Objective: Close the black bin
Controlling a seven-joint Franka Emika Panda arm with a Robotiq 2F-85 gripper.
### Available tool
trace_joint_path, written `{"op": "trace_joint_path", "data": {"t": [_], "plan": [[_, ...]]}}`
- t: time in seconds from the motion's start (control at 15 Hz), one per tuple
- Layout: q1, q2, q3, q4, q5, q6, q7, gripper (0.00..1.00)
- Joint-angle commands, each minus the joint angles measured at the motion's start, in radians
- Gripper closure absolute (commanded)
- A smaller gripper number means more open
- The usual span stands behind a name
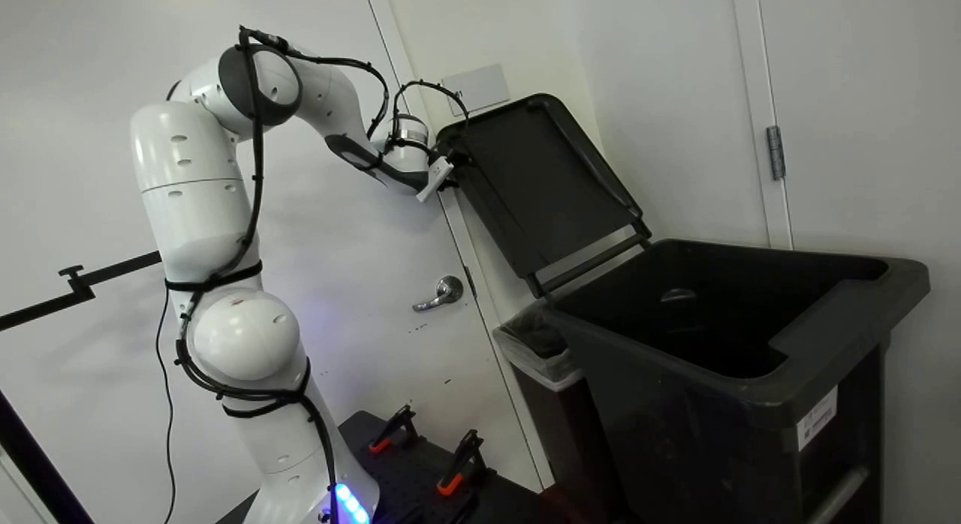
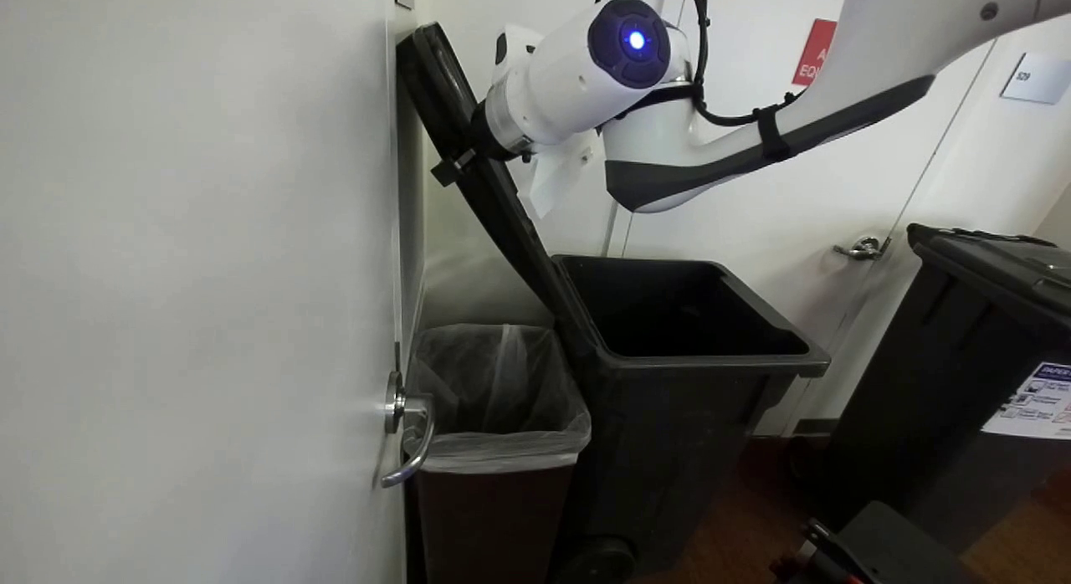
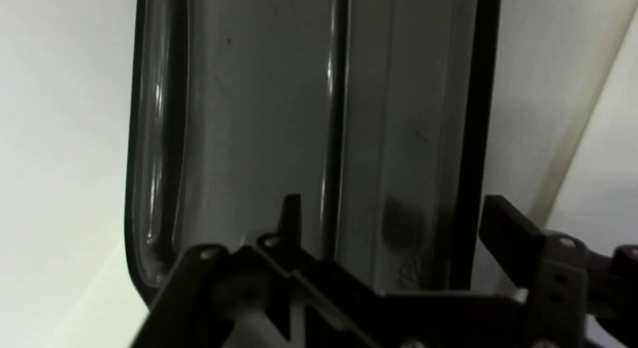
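The black bin (image 1: 676, 426) stands with its lid (image 1: 540, 186) raised and leaning back, so its dark inside shows in both exterior views. A white sticker (image 1: 817, 419) is on its body. My gripper (image 2: 456, 161) is up at the raised lid's side edge, seen small and partly dark against it. In the wrist view the gripper (image 3: 394, 208) is open: one finger lies over the lid's inner face (image 3: 259, 113), the other just beyond its edge. The edge runs between the fingers with gaps on both sides; I cannot tell whether anything touches.
A narrow waste bin (image 2: 502, 400) with a clear liner sits tight against the black bin, under the lid. A door handle (image 1: 439, 293) juts out nearby. Another dark bin (image 2: 945, 375), lid down, stands farther off. Clamps (image 1: 462, 464) sit on the robot's base table.
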Motion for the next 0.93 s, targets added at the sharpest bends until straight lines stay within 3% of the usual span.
{"op": "trace_joint_path", "data": {"t": [0.0,0.33,0.87], "plan": [[0.018,0.014,-0.001,0.03,-0.077,-0.053,0.085,0.41],[0.027,-0.027,-0.001,-0.012,-0.073,-0.071,0.14,0.78],[-0.012,-0.191,-0.026,-0.15,0.044,-0.066,0.21,0.78]]}}
